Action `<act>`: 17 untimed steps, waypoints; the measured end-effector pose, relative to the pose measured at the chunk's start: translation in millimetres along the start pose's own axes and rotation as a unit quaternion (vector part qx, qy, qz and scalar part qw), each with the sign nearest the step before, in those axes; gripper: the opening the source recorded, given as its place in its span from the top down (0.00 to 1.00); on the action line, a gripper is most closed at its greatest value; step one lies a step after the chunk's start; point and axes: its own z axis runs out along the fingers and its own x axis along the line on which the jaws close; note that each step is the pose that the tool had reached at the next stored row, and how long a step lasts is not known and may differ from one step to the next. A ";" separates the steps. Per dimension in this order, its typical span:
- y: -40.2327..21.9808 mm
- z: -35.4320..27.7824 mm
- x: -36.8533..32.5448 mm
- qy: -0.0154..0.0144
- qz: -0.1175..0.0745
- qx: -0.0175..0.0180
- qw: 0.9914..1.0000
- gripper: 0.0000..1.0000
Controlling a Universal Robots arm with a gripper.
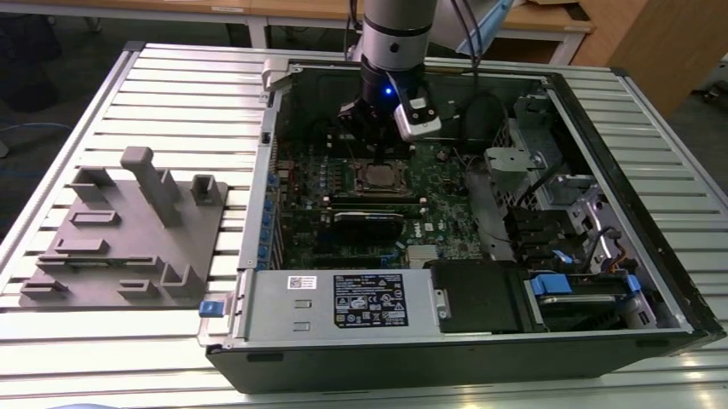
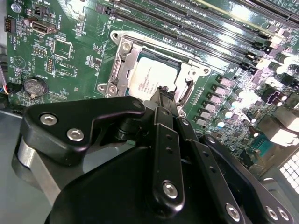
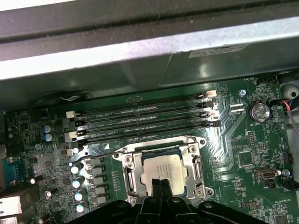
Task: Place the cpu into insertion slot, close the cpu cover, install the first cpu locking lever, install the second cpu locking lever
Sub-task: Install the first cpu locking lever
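Gripper (image 3: 161,185): fingers pinched together, nothing between them | cpu (image 3: 164,167): flat in insertion slot (image 1: 360,187), beside memory slots (image 3: 145,122) on motherboard (image 3: 243,154) | cpu cover (image 3: 130,173): appears down around chip | relation: fingertips poised just over cpu's edge farthest from memory slots, chip directly beneath.

Grey fixture (image 1: 119,247) (on slatted table (image 1: 182,85)) sits beside computer case (image 1: 455,358).

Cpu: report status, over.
Pincer shut, tips over the chip's edge. Cpu seated flat, cpu cover down around it. Nothing seen blocking.
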 end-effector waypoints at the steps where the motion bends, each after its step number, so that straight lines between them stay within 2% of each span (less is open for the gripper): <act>1: 0.0 0.0 0.0 0.000 0.000 0.000 1.000 0.89; 4: -0.1 -0.8 0.1 0.000 0.000 0.000 1.000 0.89; 9: 0.1 -5.9 0.0 0.000 0.000 0.000 1.000 0.89; 14: 0.1 -6.2 0.3 0.000 0.000 0.000 1.000 0.89; 17: -0.5 -6.4 3.0 -0.001 0.000 0.000 1.000 0.89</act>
